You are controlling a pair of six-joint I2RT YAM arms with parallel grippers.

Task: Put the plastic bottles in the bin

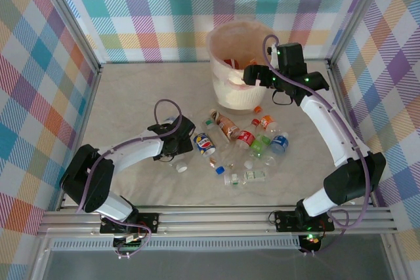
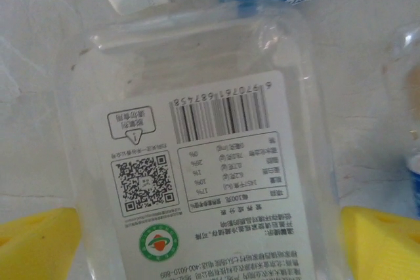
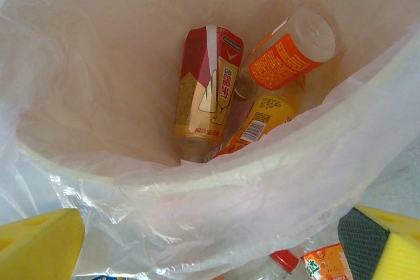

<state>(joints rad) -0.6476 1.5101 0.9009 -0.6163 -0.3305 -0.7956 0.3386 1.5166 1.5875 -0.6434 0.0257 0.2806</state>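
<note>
Beige cloth covers the table (image 1: 131, 113), pastel plaid walls (image 1: 39, 96) around; left gripper (image 1: 176, 152) spread astride a clear bottle (image 2: 210, 162), right gripper (image 1: 254, 75) spread empty over the bin (image 1: 230, 100).

The large round translucent cream-white plastic bin (image 1: 222, 100), lined with thin clear film, stood upright at the far middle of the table. Inside it lay a red-and-gold-labelled bottle (image 3: 207, 90), an orange-labelled bottle (image 3: 287, 57) and a yellow-labelled bottle (image 3: 262, 116). Nearer, the other small clear plastic bottles (image 1: 244, 142) lay scattered, a white-labelled clear bottle (image 2: 216, 181) leftmost.
</note>
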